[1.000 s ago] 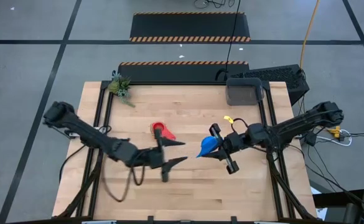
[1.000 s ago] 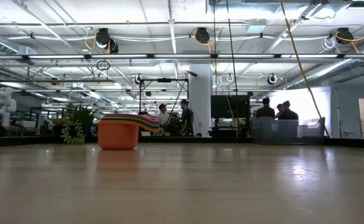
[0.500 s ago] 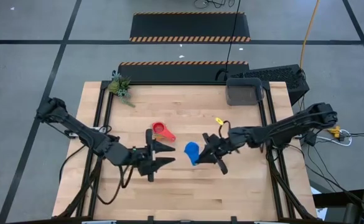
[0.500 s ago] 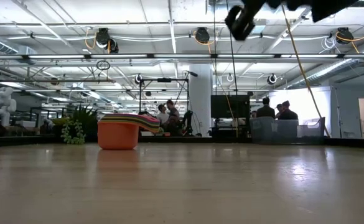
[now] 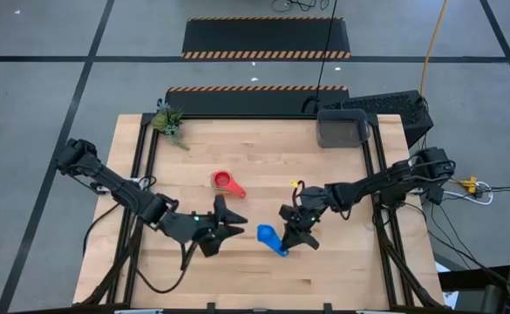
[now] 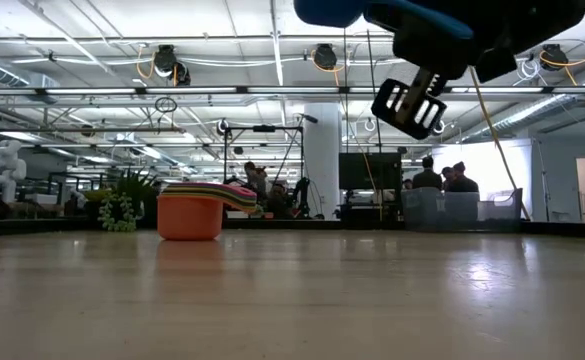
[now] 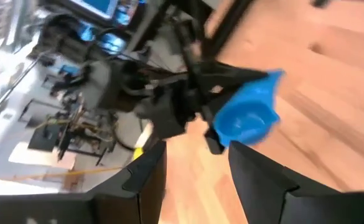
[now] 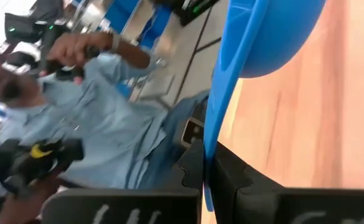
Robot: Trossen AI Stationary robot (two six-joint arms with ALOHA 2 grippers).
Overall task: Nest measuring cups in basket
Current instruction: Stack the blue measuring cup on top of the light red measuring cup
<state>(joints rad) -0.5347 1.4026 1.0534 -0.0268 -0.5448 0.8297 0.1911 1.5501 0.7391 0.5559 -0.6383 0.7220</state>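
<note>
A blue measuring cup [image 5: 267, 234] hangs above the middle of the table's near half, and my right gripper [image 5: 291, 235] is shut on it. The low view shows the cup [image 6: 329, 9] high over the tabletop. My left gripper [image 5: 235, 225] stands open just left of the cup, its fingers pointing at the cup's open mouth [image 7: 247, 117]. A stack of nested cups [image 5: 227, 182], red on top and orange at the bottom [image 6: 189, 216], rests on its base mid-table. The dark grey basket [image 5: 342, 129] stands at the far right. My right gripper pinches the blue cup's flat handle [image 8: 214, 134] between its two fingers, which come nearly level from the table's right side. The handle runs on edge out from between them to the bowl [image 8: 275, 37]. The cup is lifted clear of the table, turned on its side.
A large black box [image 5: 385, 105] lies off the table's far right corner, behind the basket. A small green plant [image 5: 168, 120] sits at the far left corner. People stand in the room beyond the table.
My right gripper has sunk and gone toward the table's near-left with the blue cup, rolling as it went, so the cup has turned about and hangs lower. My left gripper has rolled and shifted a little toward the near edge, its fingers now closer together.
</note>
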